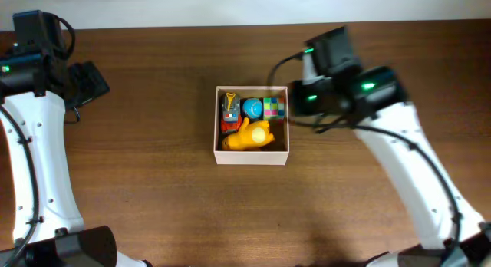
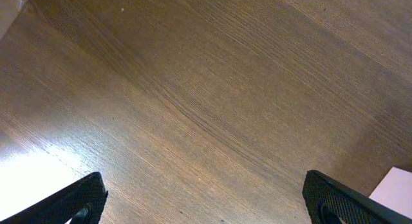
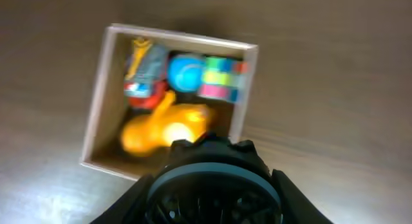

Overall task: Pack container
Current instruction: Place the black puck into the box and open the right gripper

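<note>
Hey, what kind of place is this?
Likely a robot test bench, not a home: white left arm and right arm flank a wood-grain table with a cardboard container of toys.

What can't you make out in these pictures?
1. Right end effector: right wrist view, fingers hold a dark object; what it is unclear.
2. Toys in the container: blurred in right wrist view, small overhead.
3. Left end effector: left wrist view, bottom edge cuts off all but fingertips.
</note>
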Controlling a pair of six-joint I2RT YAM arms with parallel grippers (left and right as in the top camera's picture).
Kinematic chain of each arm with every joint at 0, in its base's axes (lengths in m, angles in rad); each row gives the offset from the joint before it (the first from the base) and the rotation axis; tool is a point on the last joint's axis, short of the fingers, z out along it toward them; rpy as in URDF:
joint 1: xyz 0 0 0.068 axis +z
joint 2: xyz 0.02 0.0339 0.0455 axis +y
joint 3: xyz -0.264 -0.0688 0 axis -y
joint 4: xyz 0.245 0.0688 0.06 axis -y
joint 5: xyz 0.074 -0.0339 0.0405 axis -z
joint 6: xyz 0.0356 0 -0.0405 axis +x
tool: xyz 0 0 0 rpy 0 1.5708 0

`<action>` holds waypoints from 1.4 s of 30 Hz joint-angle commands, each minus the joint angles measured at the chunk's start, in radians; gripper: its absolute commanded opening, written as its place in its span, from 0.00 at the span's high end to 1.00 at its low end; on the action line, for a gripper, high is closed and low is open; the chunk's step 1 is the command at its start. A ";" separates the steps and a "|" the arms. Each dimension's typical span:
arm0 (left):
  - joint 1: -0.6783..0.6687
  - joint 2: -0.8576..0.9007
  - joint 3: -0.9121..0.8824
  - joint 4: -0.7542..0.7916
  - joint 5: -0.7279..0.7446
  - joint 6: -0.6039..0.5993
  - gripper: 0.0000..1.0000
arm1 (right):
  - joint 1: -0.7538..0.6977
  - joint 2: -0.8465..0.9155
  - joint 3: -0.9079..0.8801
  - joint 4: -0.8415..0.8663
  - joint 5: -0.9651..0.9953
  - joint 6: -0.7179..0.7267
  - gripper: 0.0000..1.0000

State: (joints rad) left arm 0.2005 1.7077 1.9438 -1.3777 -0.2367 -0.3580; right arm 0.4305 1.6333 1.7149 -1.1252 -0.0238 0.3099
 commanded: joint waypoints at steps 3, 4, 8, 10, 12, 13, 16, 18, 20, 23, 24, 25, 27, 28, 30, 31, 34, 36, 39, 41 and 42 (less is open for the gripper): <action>0.005 0.002 0.000 0.000 -0.004 0.016 0.00 | 0.139 0.140 -0.048 0.066 0.002 -0.002 0.58; 0.005 0.002 0.000 0.000 -0.004 0.016 0.01 | 0.155 0.167 -0.048 0.075 0.003 -0.002 0.58; 0.005 0.002 0.000 0.000 -0.004 0.016 0.01 | 0.185 0.259 -0.048 0.127 0.026 -0.003 0.58; 0.005 0.002 0.000 0.000 -0.004 0.016 0.01 | 0.184 0.294 -0.048 0.169 0.029 -0.003 0.54; 0.005 0.002 0.000 0.000 -0.004 0.016 0.01 | 0.177 0.315 -0.048 0.203 0.036 -0.007 0.53; 0.005 0.002 0.000 0.000 -0.004 0.016 0.01 | 0.171 0.321 -0.048 0.214 0.036 -0.006 0.47; 0.005 0.002 0.000 0.000 -0.004 0.016 0.01 | 0.160 0.320 -0.046 0.227 0.035 -0.007 0.30; 0.005 0.002 0.000 0.000 -0.004 0.016 0.01 | 0.158 0.311 -0.040 0.225 0.035 -0.023 0.24; 0.005 0.002 0.000 0.000 -0.004 0.016 0.01 | 0.158 0.294 -0.027 0.206 0.036 -0.042 0.21; 0.005 0.002 0.000 0.000 -0.004 0.016 0.01 | 0.157 0.248 0.011 0.145 0.036 -0.041 0.21; 0.005 0.002 0.000 0.000 -0.004 0.016 0.01 | 0.157 0.231 0.027 0.127 0.036 -0.041 0.19; 0.005 0.002 0.000 0.000 -0.004 0.016 0.01 | 0.157 0.211 0.045 0.109 0.035 -0.040 0.18; 0.005 0.002 0.000 0.000 -0.004 0.016 0.01 | 0.158 0.175 0.081 0.075 0.018 -0.040 0.17; 0.005 0.002 0.000 0.000 -0.004 0.016 0.01 | 0.158 0.158 0.100 0.061 -0.009 -0.040 0.17; 0.005 0.002 0.000 0.000 -0.004 0.016 0.01 | 0.158 0.116 0.139 0.040 -0.101 -0.040 0.01; 0.005 0.002 0.000 0.000 -0.004 0.016 0.01 | 0.158 0.098 0.156 0.033 -0.143 -0.040 0.01; 0.005 0.002 0.000 0.000 -0.004 0.016 0.01 | 0.158 0.045 0.207 0.016 -0.245 -0.040 0.01; 0.005 0.002 0.000 0.000 -0.004 0.016 0.01 | 0.158 0.010 0.227 0.011 -0.293 -0.040 0.01; 0.005 0.002 0.000 0.000 -0.004 0.016 0.01 | 0.158 -0.042 0.228 -0.021 -0.337 -0.048 0.01; 0.005 0.002 0.000 0.000 -0.004 0.016 0.01 | 0.150 -0.065 0.229 -0.051 -0.296 -0.090 0.01; 0.005 0.002 0.000 0.000 -0.004 0.016 0.01 | 0.142 -0.077 0.229 -0.065 -0.272 -0.103 0.01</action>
State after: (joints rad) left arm 0.2005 1.7077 1.9438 -1.3773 -0.2367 -0.3580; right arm 0.5907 1.5795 1.9354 -1.1702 -0.2913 0.2573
